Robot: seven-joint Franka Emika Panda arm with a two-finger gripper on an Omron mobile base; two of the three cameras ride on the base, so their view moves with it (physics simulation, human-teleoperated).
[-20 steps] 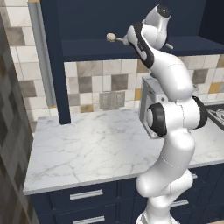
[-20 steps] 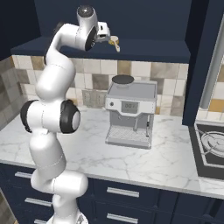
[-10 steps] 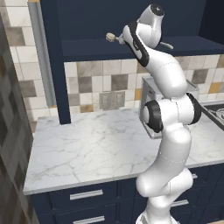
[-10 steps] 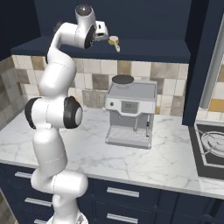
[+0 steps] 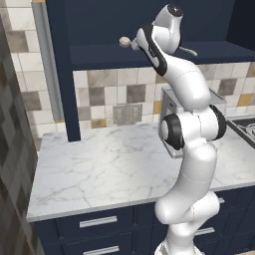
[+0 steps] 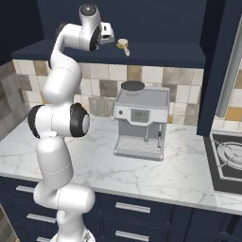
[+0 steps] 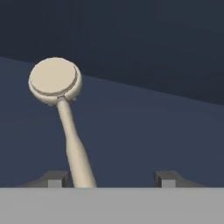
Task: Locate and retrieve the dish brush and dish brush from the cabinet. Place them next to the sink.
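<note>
Reached up into the cabinet (image 5: 99, 30) recess; gripper (image 7: 113, 177) jaws narrowed from full spread but not yet pinching; tan dish brush (image 7: 61, 109) on the shelf, handle between them near one tip, head beyond; grasp seemingly starting.

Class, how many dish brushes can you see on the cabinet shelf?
2. A pale wooden brush lies on the shelf, its handle between the fingers; a second brush lies further right, partly behind the arm. Others may be hidden deeper.
</note>
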